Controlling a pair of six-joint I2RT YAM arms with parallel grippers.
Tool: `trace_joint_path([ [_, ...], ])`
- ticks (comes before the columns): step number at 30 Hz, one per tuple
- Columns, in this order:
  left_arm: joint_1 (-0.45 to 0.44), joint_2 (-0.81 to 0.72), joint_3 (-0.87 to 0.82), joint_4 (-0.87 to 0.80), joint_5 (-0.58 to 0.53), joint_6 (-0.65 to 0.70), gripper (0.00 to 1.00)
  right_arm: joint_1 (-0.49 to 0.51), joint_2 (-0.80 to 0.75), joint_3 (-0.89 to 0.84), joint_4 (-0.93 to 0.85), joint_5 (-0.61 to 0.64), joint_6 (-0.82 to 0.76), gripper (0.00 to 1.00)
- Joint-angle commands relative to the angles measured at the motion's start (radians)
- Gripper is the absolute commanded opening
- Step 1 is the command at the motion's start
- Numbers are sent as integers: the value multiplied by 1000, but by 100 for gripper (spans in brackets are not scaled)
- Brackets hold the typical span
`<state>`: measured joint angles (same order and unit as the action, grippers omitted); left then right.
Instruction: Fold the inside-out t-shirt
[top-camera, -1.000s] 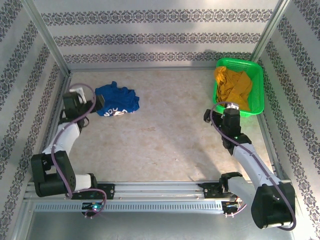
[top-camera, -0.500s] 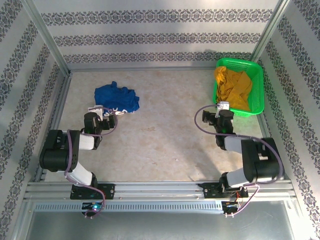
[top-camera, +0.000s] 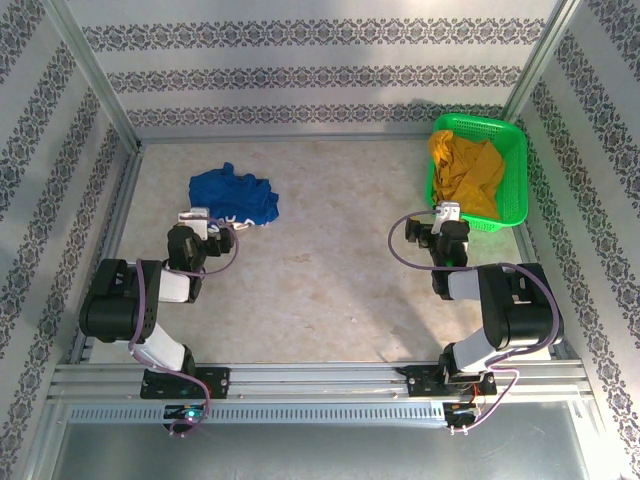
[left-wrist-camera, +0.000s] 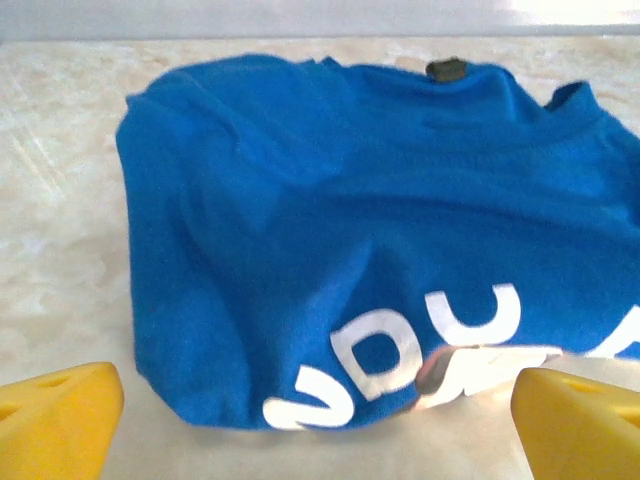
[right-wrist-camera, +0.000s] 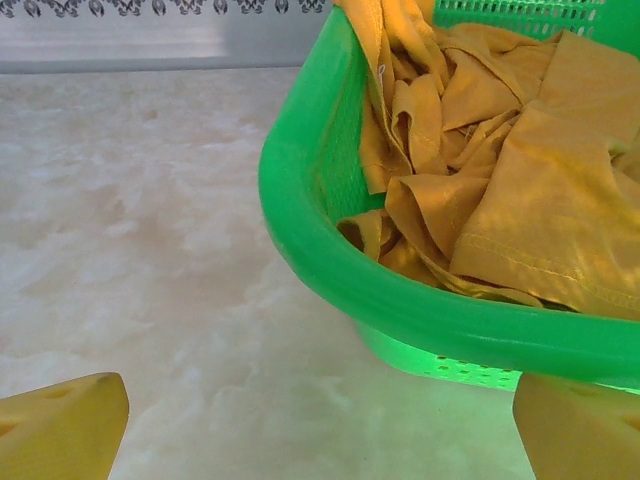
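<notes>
The left arm (top-camera: 110, 305) and right arm (top-camera: 515, 312) have black joints, white links, looping purple cables (top-camera: 391, 243) and yellow fingers (left-wrist-camera: 60, 420)

Robot lab test cell: aluminium frame (top-camera: 94, 75), wallpapered panels (top-camera: 320, 60), marble-look tabletop (top-camera: 330, 275), mounting rail (top-camera: 320, 381).

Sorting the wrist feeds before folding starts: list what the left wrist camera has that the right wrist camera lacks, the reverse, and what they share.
Left wrist: the crumpled blue t-shirt, white lettering along its near edge. Right wrist: the green basket holding the mustard-yellow garment, with patterned wall behind. Shared: the pale marbled table, and each camera's own gripper, left gripper and right gripper, open and empty.
</notes>
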<state>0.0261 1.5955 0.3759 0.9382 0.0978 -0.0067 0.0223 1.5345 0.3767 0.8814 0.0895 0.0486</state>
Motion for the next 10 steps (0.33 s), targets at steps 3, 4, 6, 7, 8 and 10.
trace_joint_path([
  [3,0,4,19,2,-13,1,99,9,-4,-3,68,33,-7,98],
  [4,0,-1,24,-14,-13,2,99,8,-1,-2,68,34,-5,98],
  [6,0,3,21,-2,-15,1,99,4,1,2,66,25,-1,98],
  [7,0,0,24,-12,-14,1,99,4,1,1,65,24,-1,99],
  [8,0,4,22,0,-16,2,99,2,0,1,66,23,-1,98],
  [10,0,2,23,-8,-17,2,99,4,-7,-8,75,20,-6,98],
])
